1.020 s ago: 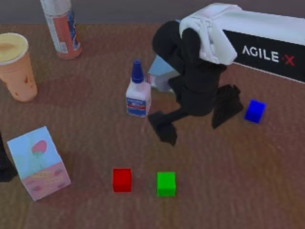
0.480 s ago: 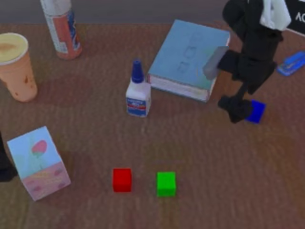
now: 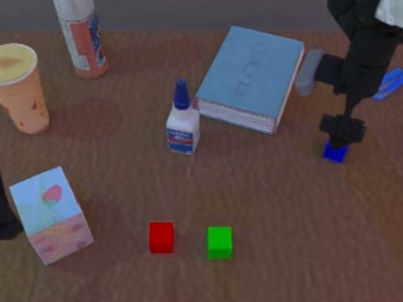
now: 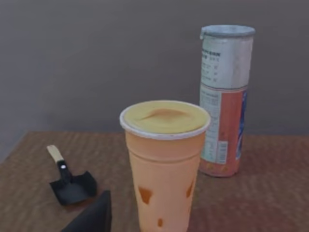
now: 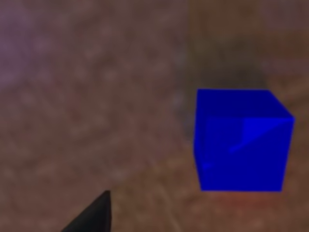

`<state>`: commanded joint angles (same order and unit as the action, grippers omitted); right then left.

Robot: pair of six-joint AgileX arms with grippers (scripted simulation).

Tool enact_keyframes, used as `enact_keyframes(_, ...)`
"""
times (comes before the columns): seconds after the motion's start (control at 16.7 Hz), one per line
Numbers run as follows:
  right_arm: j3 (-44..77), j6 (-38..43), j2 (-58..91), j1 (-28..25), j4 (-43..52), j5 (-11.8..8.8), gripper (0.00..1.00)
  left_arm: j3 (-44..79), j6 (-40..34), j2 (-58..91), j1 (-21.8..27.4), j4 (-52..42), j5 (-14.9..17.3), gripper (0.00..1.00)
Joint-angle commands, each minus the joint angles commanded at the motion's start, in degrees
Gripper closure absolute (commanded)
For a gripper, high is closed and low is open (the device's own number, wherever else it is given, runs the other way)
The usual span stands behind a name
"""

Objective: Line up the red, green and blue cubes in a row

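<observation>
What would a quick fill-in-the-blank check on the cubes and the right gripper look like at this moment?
1. The right gripper hovers over the ____ cube.
2. Directly left of the green cube sits the ____ cube.
3. The glue bottle stands just left of the pale blue ____.
4. The left gripper is parked at the table's left edge beside the pictured ____.

Missing words: blue; red; book; box

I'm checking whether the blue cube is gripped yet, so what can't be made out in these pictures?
- Right gripper, top view: it sits over the blue cube and covers the back part of it, so contact is unreadable.
- Right wrist view: the blue cube shows whole, but only one dark tip shows at the picture's edge.
- Left gripper: only a dark sliver at the top view's left edge beside the pictured box; parked, its state is hidden.
</observation>
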<state>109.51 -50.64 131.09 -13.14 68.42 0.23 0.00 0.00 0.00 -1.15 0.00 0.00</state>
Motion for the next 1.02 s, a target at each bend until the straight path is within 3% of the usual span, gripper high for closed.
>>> enact_keyframes(0.24, -0.8, 0.1, 0.3, -0.2, -1.0, 0.0, 0.0, 0.0, 0.0, 0.0, 0.0, 0.0, 0.0, 0.0)
enact_keyframes(0.72, -10.1, 0.2, 6.0, -0.1, -16.2, 0.1, 0.0, 0.0, 0.0, 0.0, 0.0, 0.0, 0.0, 0.0)
enact_keyframes(0.96, -10.4, 0.1, 6.2, -0.1, -16.6, 0.1, 0.0, 0.0, 0.0, 0.0, 0.0, 0.0, 0.0, 0.0)
enact_keyframes(1.02, -10.4, 0.1, 6.2, -0.1, -16.6, 0.1, 0.08, 0.0, 0.0, 0.0, 0.0, 0.0, 0.0, 0.0)
